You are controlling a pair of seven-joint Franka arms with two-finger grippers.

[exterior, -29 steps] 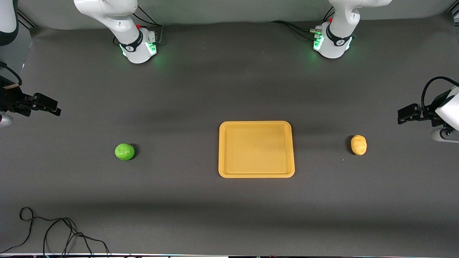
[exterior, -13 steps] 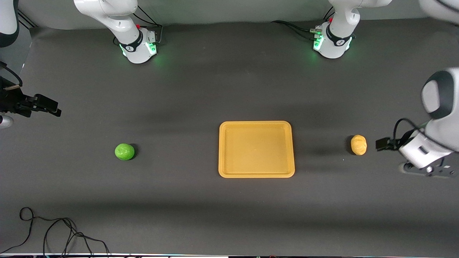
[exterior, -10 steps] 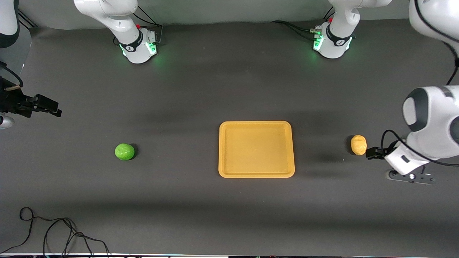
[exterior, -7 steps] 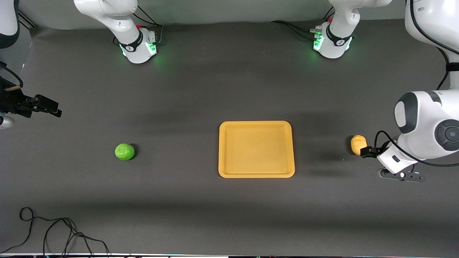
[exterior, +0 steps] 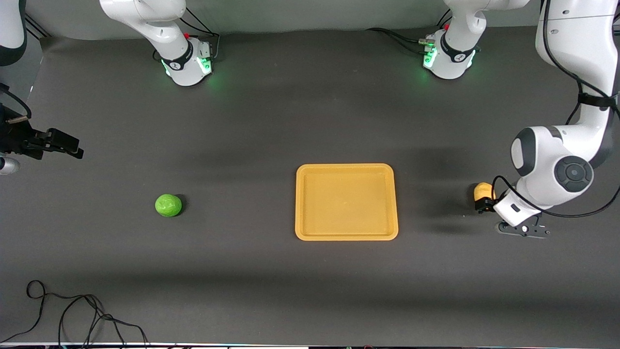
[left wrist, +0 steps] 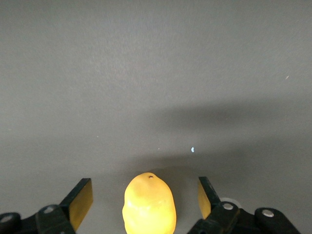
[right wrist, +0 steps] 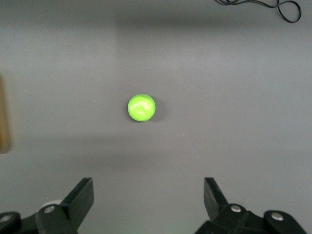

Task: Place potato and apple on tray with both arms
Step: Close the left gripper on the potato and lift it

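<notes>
Dark grey table point(exterior: 271, 126), tray point(exterior: 346, 236) lying flat near its middle, nothing on it. Potato point(exterior: 481, 190) sits on the table toward the left arm's end, well apart from the tray. Left gripper point(exterior: 484, 203) is coming down above the potato; in the left wrist view its fingers point(left wrist: 80, 201) are spread apart with the potato point(left wrist: 149, 204) between them, a gap on each side, not touching it. Apple point(exterior: 168, 205) sits on the table toward the right arm's end, well apart from the tray, about level with the potato. Right gripper point(exterior: 68, 145) hangs at the table's edge on that end, waiting; right wrist view shows its fingers point(right wrist: 83, 195) wide apart and the apple point(right wrist: 141, 107) down on the table, untouched. Loose black cable point(exterior: 72, 315) lies at the table corner nearest the front camera on the right arm's end.
</notes>
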